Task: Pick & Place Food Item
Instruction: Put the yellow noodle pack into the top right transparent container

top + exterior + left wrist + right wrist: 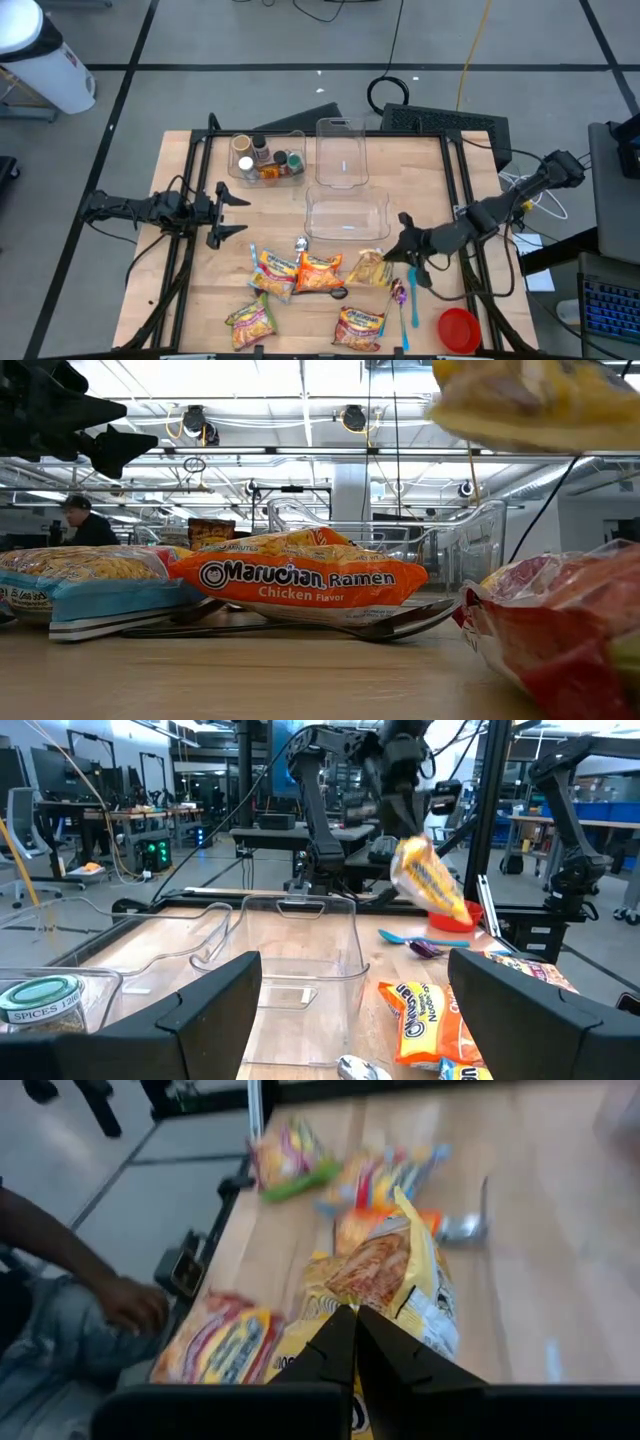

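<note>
While the right gripper [404, 243] is pinching a yellow food packet [371, 268] shut between its fingers, the packet is hanging clear of the wooden table [180, 190].

Landmark is the clear tub [346, 214] at the table's middle: the held packet is hovering just off its near right corner, above the spoons [402, 300]. The left gripper [232, 211] is waiting to the tub's left with its fingers spread wide and holding nothing. Other noodle packets, including the orange ramen packet [318, 273], are lying in front of the tub, and a red bowl [458, 329] is sitting beyond them at the right front corner.
</note>
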Available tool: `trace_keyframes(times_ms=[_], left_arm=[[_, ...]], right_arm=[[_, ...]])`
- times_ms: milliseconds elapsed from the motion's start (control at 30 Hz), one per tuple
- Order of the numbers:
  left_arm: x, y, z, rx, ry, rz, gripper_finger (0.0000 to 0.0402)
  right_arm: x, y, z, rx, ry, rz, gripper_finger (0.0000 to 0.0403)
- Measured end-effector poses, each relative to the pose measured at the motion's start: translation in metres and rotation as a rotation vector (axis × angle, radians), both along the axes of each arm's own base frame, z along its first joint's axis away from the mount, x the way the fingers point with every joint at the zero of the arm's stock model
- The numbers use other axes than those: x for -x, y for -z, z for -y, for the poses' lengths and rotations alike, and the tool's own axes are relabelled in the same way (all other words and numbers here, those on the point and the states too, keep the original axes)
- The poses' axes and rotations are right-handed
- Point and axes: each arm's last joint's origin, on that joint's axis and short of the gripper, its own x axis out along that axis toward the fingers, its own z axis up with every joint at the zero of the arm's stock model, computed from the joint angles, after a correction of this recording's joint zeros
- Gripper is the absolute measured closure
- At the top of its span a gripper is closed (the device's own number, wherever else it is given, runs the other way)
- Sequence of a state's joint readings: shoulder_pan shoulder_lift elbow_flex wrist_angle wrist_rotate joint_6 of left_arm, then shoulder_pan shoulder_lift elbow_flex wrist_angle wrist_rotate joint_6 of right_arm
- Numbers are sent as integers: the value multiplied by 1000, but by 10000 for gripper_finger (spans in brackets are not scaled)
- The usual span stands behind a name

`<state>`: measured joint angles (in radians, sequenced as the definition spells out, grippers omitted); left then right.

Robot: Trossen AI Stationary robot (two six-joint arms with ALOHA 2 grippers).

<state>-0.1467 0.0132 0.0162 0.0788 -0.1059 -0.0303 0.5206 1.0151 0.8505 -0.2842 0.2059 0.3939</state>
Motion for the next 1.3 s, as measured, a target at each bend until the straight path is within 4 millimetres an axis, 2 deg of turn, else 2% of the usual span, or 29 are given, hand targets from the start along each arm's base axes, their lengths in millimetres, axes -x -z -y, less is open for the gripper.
trace_keyframes(times_ms=[267, 600, 933, 1067, 1300], left_arm=[[0, 0, 0, 0, 0, 0, 78], [0, 0, 0, 0, 0, 0, 78], [0, 0, 0, 0, 0, 0, 78], [0, 0, 0, 0, 0, 0, 78], [0, 0, 0, 0, 0, 0, 78]], right_arm=[[-9, -19, 28, 138, 34, 200, 402], [-33, -26, 92, 234, 315, 284, 403], [-62, -11, 165, 370, 565, 305, 403], [-73, -1, 195, 466, 496, 339, 403], [-80, 12, 251, 614, 443, 274, 403]])
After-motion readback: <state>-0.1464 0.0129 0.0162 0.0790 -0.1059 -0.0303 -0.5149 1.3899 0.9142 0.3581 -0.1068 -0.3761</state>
